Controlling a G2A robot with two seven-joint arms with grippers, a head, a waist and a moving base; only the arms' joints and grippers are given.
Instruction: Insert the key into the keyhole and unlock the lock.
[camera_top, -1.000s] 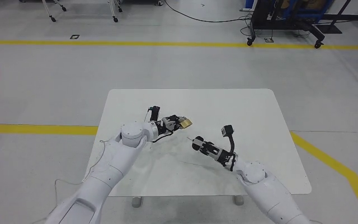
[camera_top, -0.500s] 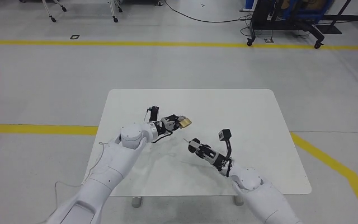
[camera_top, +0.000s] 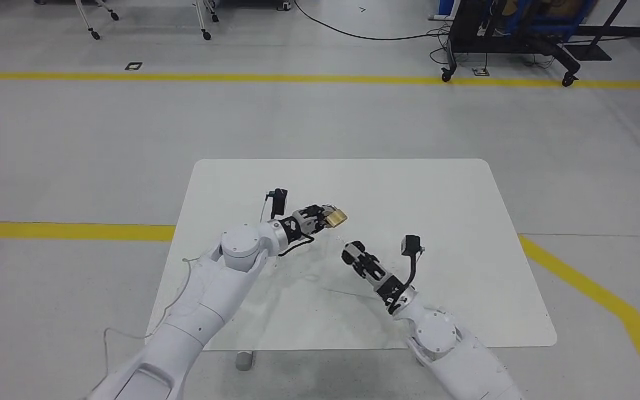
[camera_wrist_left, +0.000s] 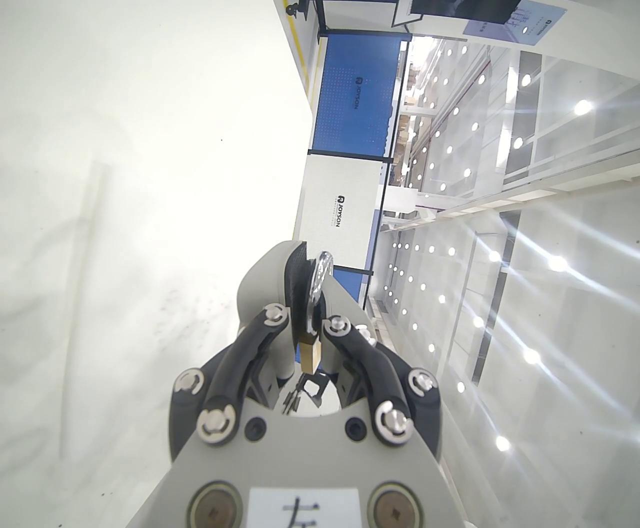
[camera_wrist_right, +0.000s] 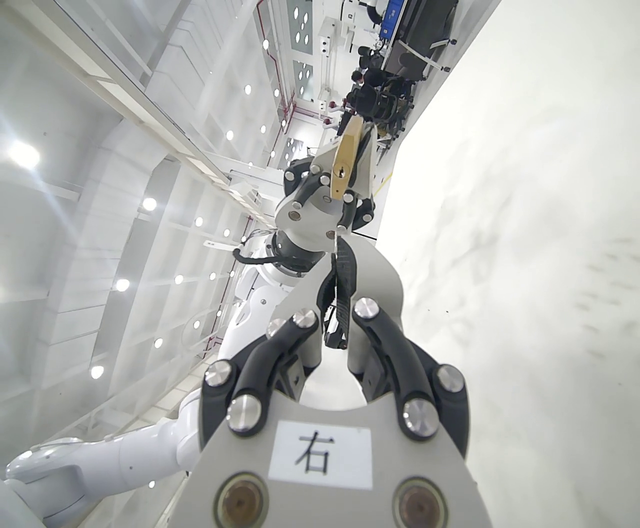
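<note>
Brass lock (camera_wrist_right: 344, 162) stays clamped in the left fingers (camera_wrist_left: 265, 290) above the counter (camera_top: 460, 200), keyhole (camera_wrist_right: 341, 173) facing out. Right fingers (camera_wrist_right: 380, 280), pressed shut with the key too thin to make out, have just swung round to face it. Lined up now, insertion looks next!

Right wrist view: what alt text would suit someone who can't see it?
A brass padlock, keyhole facing the camera, is gripped by the left hand above a white table. The right hand, shut, points at it.
</note>
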